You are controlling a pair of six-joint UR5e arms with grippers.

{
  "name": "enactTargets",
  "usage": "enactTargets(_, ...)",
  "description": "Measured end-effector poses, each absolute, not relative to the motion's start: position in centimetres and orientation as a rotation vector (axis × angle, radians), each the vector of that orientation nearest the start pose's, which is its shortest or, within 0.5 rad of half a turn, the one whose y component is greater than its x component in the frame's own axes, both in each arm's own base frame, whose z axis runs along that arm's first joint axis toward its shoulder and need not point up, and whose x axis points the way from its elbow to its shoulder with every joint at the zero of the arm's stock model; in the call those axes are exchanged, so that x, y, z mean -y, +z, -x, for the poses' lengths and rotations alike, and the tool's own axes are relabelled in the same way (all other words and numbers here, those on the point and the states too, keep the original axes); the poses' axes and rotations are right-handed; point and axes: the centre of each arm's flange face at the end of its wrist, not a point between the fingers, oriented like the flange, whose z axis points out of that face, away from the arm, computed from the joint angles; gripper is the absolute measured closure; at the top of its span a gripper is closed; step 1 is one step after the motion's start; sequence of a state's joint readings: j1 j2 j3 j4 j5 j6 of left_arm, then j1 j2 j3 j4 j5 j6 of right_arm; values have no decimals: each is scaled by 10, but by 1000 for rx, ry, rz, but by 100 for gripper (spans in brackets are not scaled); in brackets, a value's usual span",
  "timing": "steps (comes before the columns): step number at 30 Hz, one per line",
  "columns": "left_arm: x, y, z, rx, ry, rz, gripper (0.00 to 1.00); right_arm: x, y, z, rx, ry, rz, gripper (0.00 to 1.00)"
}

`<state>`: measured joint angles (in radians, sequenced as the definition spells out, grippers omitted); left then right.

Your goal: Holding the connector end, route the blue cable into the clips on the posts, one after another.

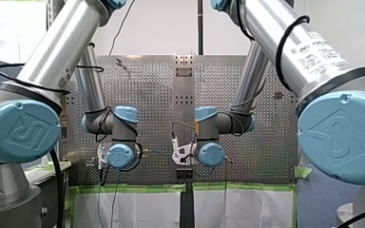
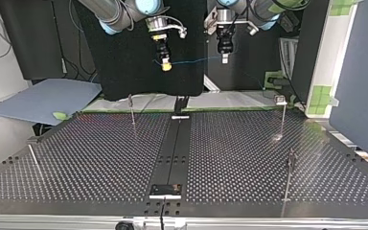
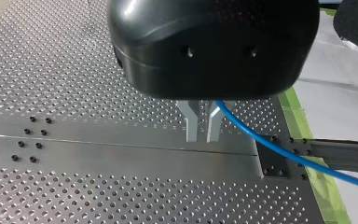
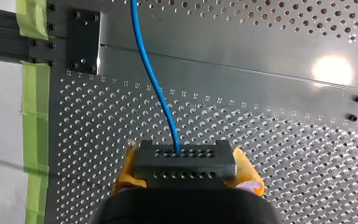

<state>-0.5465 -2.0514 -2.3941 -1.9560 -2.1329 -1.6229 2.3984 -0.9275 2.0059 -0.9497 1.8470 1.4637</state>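
Now my right hand pinches the connector, my left hand nips the blue cable, strung between them at the top view's upper centre; I'd keep it taut lowering onto a post.

perforated table with thin posts and a dark centre strip

Your front view looks from behind the arms onto the perforated table; your top view faces them from across it. Both wrist views look closely at the table and share the blue cable.
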Motion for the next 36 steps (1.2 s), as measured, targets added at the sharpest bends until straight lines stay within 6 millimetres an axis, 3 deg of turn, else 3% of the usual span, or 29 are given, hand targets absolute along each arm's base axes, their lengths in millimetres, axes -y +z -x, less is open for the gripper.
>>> enactTargets(24,262,49,-275,-1681,27,-8,88,275,45,-458,823,1422,-1747,100)
enactTargets(30,266,54,-274,-1704,10,-69,86,267,42,-473,858,1429,-1756,100)
enactTargets(36,271,70,-273,-1710,-64,-80,83,261,63,-495,911,1469,-1720,100)
